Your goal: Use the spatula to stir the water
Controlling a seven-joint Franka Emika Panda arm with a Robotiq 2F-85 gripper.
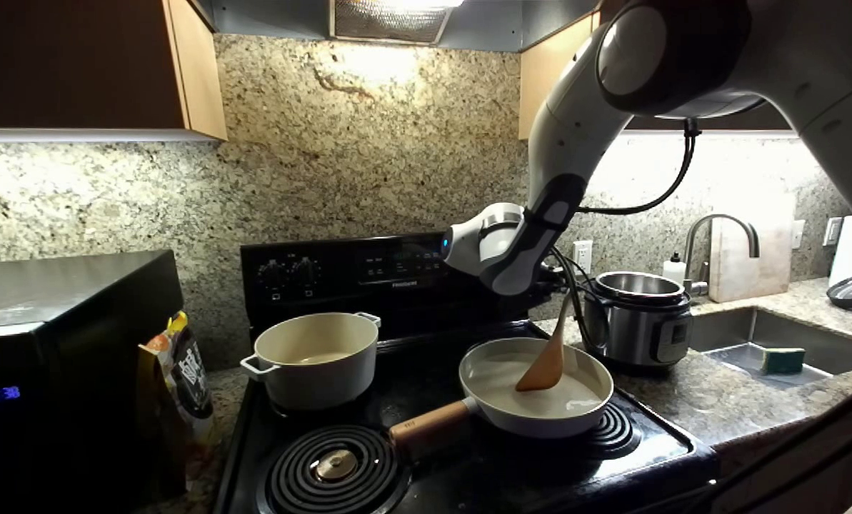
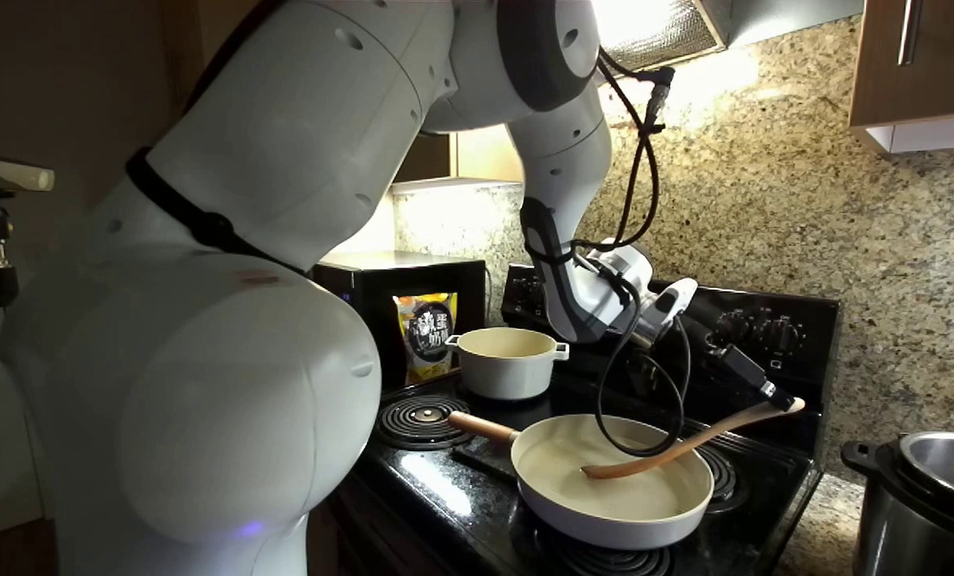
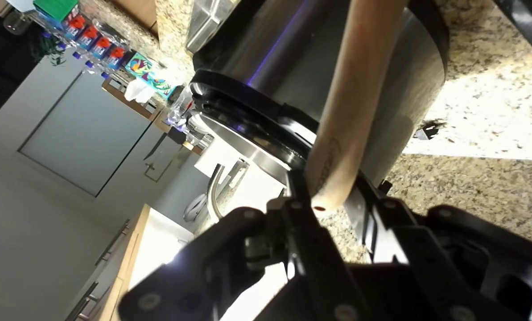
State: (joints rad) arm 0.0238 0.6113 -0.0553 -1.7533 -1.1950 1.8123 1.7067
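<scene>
Kitchen scene; the background is filled by a speckled tan-and-grey granite backsplash [image 1: 397,171], lit from the top of the frame. A black coil-burner stove [image 1: 500,477] is set below it. Right of centre in an exterior view, a round cream-white frying pan [image 1: 540,427] is seated on the stove, its wooden handle [image 1: 429,421] pointed to the lower left. Shallow whitish water [image 1: 540,402] is held in it. A light tan wooden spatula [image 1: 550,359] is tilted in the pan, blade end set in the water; whether the pan bottom is touched cannot be told. In the wrist view, a black two-fingered gripper [image 3: 331,187] is seen at the bottom of the frame, jaws closed on the spatula's handle near its end. A deeper cream two-handled pot [image 1: 322,384] is seen left of the pan, apart from it. A round steel-and-black cooker [image 1: 627,334] is placed on the granite counter [image 1: 725,400] right of the stove. At far left, a black boxy appliance [image 1: 68,442] with blue digits [image 1: 1,394] is shown.
</scene>
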